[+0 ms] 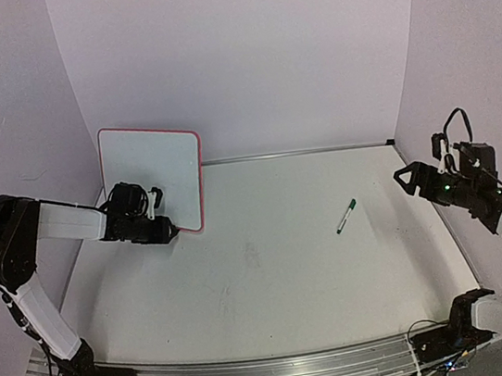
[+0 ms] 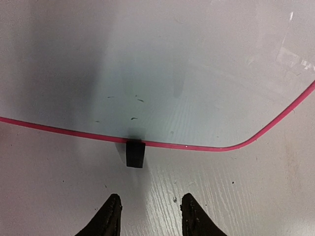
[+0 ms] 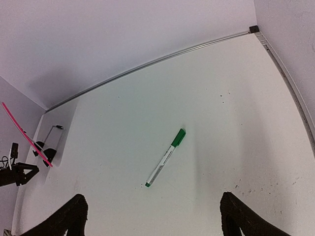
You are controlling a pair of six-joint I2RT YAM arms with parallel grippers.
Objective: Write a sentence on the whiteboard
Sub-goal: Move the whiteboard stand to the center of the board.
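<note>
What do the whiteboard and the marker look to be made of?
The whiteboard: a glossy white coated panel, judging by the sheen and reflections on its face; the core cannot be seen. Its thin red frame looks like moulded plastic, its black foot matte plastic or rubber. The marker: smooth plastic, white barrel, green cap.

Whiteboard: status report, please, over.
Left tool open, by whiteboard foot. Right tool open, pen untouched. Nothing written yet. Nothing blocking.

White table bears upright whiteboard and green marker.
</note>
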